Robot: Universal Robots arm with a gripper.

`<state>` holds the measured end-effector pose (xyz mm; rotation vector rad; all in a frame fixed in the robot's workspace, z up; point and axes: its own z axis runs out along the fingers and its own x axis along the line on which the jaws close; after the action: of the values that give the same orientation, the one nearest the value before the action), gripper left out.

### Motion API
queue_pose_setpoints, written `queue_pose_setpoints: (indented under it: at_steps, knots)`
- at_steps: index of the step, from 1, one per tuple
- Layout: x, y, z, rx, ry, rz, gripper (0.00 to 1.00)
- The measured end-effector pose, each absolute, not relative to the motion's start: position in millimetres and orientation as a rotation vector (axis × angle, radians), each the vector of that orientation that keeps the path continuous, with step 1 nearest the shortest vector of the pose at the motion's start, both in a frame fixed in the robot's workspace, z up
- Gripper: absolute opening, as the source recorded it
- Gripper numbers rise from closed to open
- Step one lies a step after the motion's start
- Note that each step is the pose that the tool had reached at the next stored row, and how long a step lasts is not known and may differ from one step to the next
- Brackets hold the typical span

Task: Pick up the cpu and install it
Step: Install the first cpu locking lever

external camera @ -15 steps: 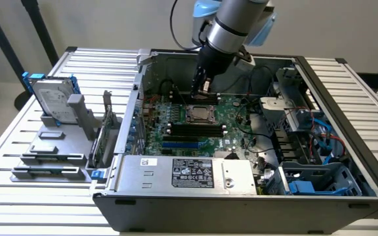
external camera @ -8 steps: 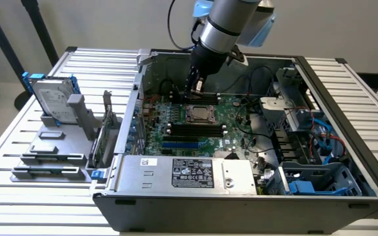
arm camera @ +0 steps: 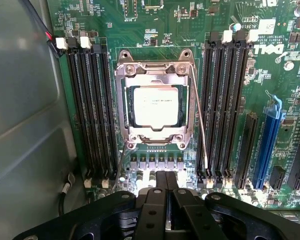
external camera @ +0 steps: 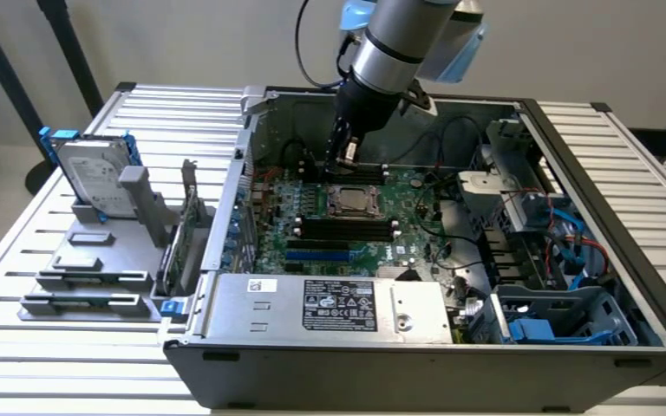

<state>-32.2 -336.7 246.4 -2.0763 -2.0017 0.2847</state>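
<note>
1. Hovering above an open grey metal computer case [external camera: 426, 374], the end effector [external camera: 346, 161] [arm camera: 166, 176] has its two black fingers pressed together, gripping nothing.
2. One cpu [external camera: 353, 201] [arm camera: 156, 105], flat, square and dull silver, lies within the metal-rimmed socket frame [arm camera: 124, 102] on the green motherboard [arm camera: 155, 30], near the fingertips but apart from them.
3. Two banks of long black memory slots [arm camera: 90, 110] flank the socket, and one blue slot [arm camera: 268, 145] stands beyond one bank.
4. One silver hard drive [external camera: 88, 178] with blue rails stands upright at the exterior view's left, on the slatted tabletop [external camera: 32, 364].
5. Lettering on the cpu is too faint to read.
</note>
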Motion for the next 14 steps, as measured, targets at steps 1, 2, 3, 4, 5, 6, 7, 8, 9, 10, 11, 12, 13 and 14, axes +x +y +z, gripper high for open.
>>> queue_pose_setpoints:
  at_steps: [1, 2, 3, 4, 5, 6, 7, 8, 9, 10, 11, 12, 13, 14]
  knots:
    - [-32, -337, 246, -2.076, -2.002, 0.285, 0.11]
    - [-32, -337, 246, -2.076, -2.002, 0.285, 0.11]
    - [-32, -337, 246, -2.076, -2.002, 0.285, 0.11]
    - [-32, -337, 246, -2.076, -2.002, 0.285, 0.11]
    - [-33, -337, 246, -2.076, -2.002, 0.285, 0.11]
    - [-36, -337, 246, -2.078, -2.003, 0.282, 0.11]
    - [-41, -337, 246, -2.08, -2.005, 0.278, 0.11]
    - [-45, -337, 246, -2.08, -2.006, 0.276, 0.11]
    - [-49, -337, 246, -2.08, -2.006, 0.275, 0.11]
    - [-53, -337, 246, -2.08, -2.005, 0.274, 0.11]
    - [-57, -337, 246, -2.082, -2.002, 0.272, 0.11]
    - [-59, -337, 246, -2.086, -1.997, 0.27, 0.11]
    - [-60, -337, 246, -2.092, -1.99, 0.269, 0.11]
    - [-61, -337, 246, -2.101, -1.979, 0.267, 0.11]
